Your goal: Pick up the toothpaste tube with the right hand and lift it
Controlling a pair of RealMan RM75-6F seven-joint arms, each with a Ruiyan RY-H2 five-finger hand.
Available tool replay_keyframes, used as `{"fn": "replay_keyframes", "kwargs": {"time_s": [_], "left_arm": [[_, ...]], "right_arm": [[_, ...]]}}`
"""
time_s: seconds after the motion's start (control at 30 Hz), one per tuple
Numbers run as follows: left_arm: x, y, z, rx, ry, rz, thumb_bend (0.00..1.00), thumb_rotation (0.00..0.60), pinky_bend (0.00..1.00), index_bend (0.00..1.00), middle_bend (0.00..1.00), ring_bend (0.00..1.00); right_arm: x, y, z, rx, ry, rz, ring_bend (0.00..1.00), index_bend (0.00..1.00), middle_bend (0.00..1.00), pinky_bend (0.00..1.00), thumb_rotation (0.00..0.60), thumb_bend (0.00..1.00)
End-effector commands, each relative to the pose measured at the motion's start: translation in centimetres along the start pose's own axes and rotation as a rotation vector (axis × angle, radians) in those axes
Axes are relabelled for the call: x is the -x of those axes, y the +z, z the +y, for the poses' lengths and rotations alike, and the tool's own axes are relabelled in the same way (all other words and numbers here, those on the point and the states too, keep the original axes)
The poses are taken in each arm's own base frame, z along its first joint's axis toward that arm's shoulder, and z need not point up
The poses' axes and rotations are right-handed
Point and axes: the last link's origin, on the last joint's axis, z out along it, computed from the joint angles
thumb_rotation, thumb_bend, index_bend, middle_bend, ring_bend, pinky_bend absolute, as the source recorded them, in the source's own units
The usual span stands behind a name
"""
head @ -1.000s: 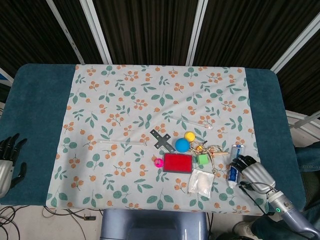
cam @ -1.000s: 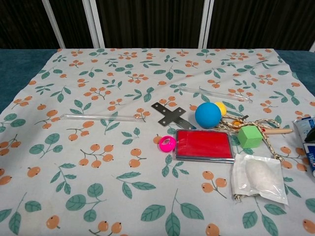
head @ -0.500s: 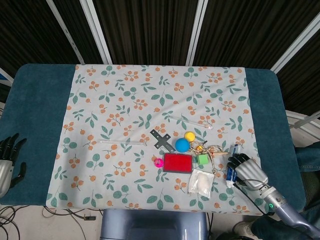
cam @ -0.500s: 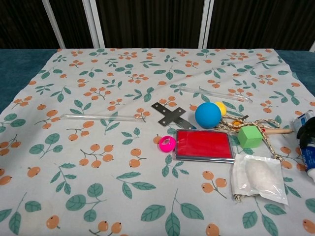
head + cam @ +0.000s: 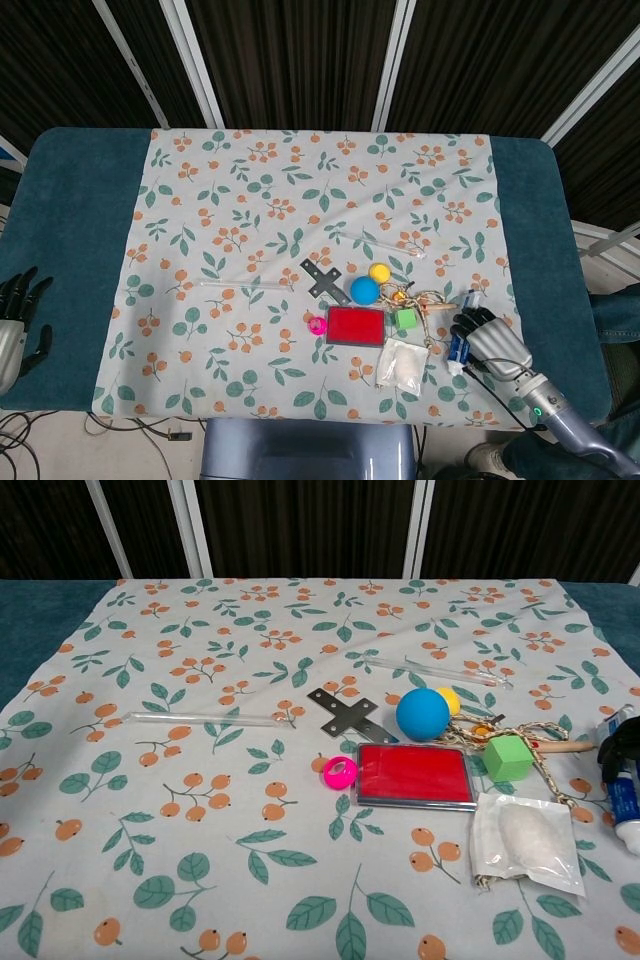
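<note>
The blue toothpaste tube [image 5: 459,347] with a white cap lies at the right front of the floral cloth, cap end toward the front edge. My right hand [image 5: 492,340] sits over it from the right, its dark fingers curled around the tube's upper half. The chest view catches the tube [image 5: 624,798] and the right hand's fingers [image 5: 618,748] at its right border; whether the tube is off the cloth I cannot tell. My left hand [image 5: 15,325] hovers over the table's front left corner, fingers spread, holding nothing.
Just left of the tube lie a white pouch [image 5: 402,364], a green cube [image 5: 405,319] and a coil of rope [image 5: 428,300]. Further left sit a red case [image 5: 355,326], blue ball [image 5: 364,290], yellow ball [image 5: 379,272], pink ring [image 5: 318,325] and black cross bracket [image 5: 326,280].
My right hand has closed around the tube and shifted a little left toward the rope, carrying the tube with it. The left hand has not moved.
</note>
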Motion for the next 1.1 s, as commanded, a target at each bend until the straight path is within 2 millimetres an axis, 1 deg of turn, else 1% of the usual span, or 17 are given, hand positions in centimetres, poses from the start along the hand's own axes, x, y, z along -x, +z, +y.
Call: {"fn": "replay_keyframes", "kwargs": {"time_s": [0.03,0.1,0.33,0.4,0.57,0.77,0.87,1.1], "left_arm": [[0.0,0.0,0.0,0.0,-0.002,-0.001,0.53,0.6,0.11,0.11,0.0,0.03],[0.0,0.0,0.0,0.0,-0.002,-0.001,0.53,0.6,0.11,0.11,0.0,0.03],[-0.1,0.0,0.0,-0.001,-0.006,-0.001,0.53,0.6,0.11,0.12,0.0,0.03],[-0.1,0.0,0.0,-0.002,-0.007,0.0,0.53,0.6,0.11,0.12,0.0,0.03],[-0.1,0.0,0.0,-0.002,-0.011,0.0,0.53,0.6,0.11,0.12,0.0,0.03],[-0.2,0.0,0.0,-0.003,-0.014,-0.001,0.53,0.6,0.11,0.12,0.0,0.03],[-0.2,0.0,0.0,-0.002,-0.015,-0.001,0.53,0.6,0.11,0.12,0.0,0.03],[-0.3,0.0,-0.1,-0.004,-0.021,0.001,0.53,0.6,0.11,0.12,0.0,0.03]], "right_arm": [[-0.5,0.0,0.0,0.009,0.044,0.015,0.48,0.74,0.73,0.29,0.6,0.54],[-0.7,0.0,0.0,0.013,0.067,0.022,0.5,0.76,0.74,0.29,0.6,0.56],[-1.8,0.4,0.1,0.027,0.132,0.038,0.51,0.77,0.75,0.3,0.6,0.56],[-2.2,0.6,0.1,0.038,0.173,0.051,0.51,0.77,0.75,0.3,0.6,0.56],[-3.9,1.2,0.2,0.059,0.31,0.113,0.51,0.77,0.75,0.3,0.6,0.56],[-7.0,1.9,-0.1,0.07,0.541,0.261,0.51,0.77,0.75,0.3,0.6,0.56],[-8.6,2.3,-0.2,0.071,0.723,0.335,0.51,0.78,0.75,0.3,0.6,0.56],[-11.3,3.0,0.4,0.086,0.962,0.406,0.51,0.78,0.75,0.3,0.6,0.57]]}}
